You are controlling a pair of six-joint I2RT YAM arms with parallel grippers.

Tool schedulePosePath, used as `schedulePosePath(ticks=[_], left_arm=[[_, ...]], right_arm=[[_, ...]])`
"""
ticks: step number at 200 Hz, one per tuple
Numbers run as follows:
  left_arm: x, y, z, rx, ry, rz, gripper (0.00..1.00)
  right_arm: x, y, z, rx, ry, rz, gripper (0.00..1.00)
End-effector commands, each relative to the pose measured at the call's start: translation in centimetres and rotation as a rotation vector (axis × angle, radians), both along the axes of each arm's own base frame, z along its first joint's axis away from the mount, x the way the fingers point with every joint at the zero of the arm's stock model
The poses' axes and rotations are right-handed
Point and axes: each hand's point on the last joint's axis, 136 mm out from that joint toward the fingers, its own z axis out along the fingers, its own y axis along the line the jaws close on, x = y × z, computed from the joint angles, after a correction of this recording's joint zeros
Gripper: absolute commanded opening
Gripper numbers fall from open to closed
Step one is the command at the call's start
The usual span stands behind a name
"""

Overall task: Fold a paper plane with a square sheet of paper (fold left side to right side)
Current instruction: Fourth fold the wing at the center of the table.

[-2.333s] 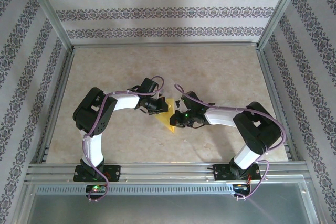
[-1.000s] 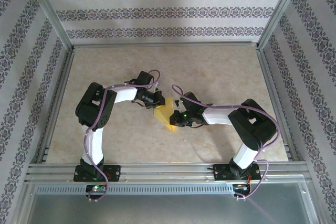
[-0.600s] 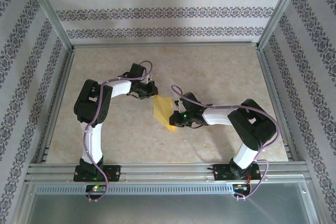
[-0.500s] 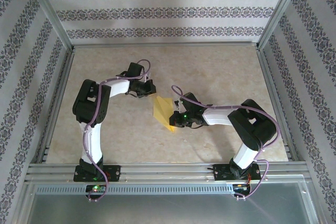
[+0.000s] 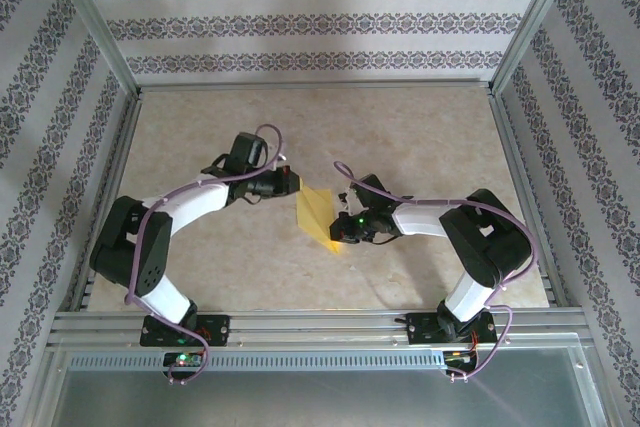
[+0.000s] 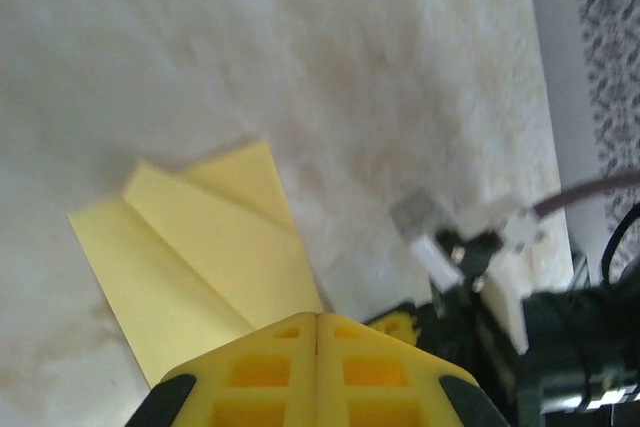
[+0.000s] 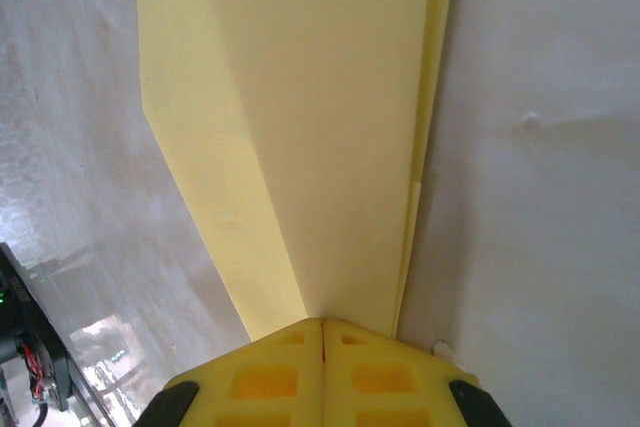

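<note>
- Roughly mid-table, the yellow paper sheet (image 5: 318,214) lies flat on the marbled table (image 5: 420,137) between the two grippers, creased into a long shape that narrows to a point at its near right end
- It shows a diagonal flap folded over onto itself and a doubled layer along one long edge, so I judge the folding part done and the slim dart not yet made
- I take it to be very light, thin and limp: it should slide on the smooth tabletop at a nudge, buckle if pushed end-on, and keep any crease, wanted or not
- The best hold, to my mind, is a free edge or corner on the left side, lifted only a little while the other end is pinned flat, since a pinch in the middle would crumple it
- The right gripper (image 7: 322,325) has its fingers pressed together with nothing between them; its tips sit at the sheet's pointed near end, seemingly resting on it as a hold-down, though real contact is hard to confirm
- The left gripper (image 6: 317,319) likewise has its fingers pressed together and empty, and hangs just beside the sheet's far left corner, apparently apart from it
- No brand, label or writing can be read on the paper, the arms or the table, and the patterned walls (image 5: 320,22) carry bands of ornament, not letters
</note>
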Motion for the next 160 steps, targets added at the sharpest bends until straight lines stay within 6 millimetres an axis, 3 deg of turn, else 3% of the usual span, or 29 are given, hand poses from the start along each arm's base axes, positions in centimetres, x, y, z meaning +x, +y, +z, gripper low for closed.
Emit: schedulePosePath(ticks=[1,48,110,160], left_arm=[[-0.6,-1.6,-1.0,-0.043,0.028,-0.036,0.02],[-0.1,-4.6,-2.8,-0.043,0.066,-0.080,0.02],[1.1,-4.4,-6.0,0.033,0.101,-0.065,0.02],[0.8,-3.3,-9.2,0.116,0.159,-0.037,0.02]], right_arm=[[-2.6,-3.3,-3.3,-0.163,0.105,0.011,0.00],[-2.8,-3.4,-3.5,-0.172,0.115,0.006,0.00],[-2.7,-3.5,-3.2,-0.177,0.113,0.010,0.00],[-2.4,-3.1,-2.3,-0.153,0.100,0.006,0.00]])
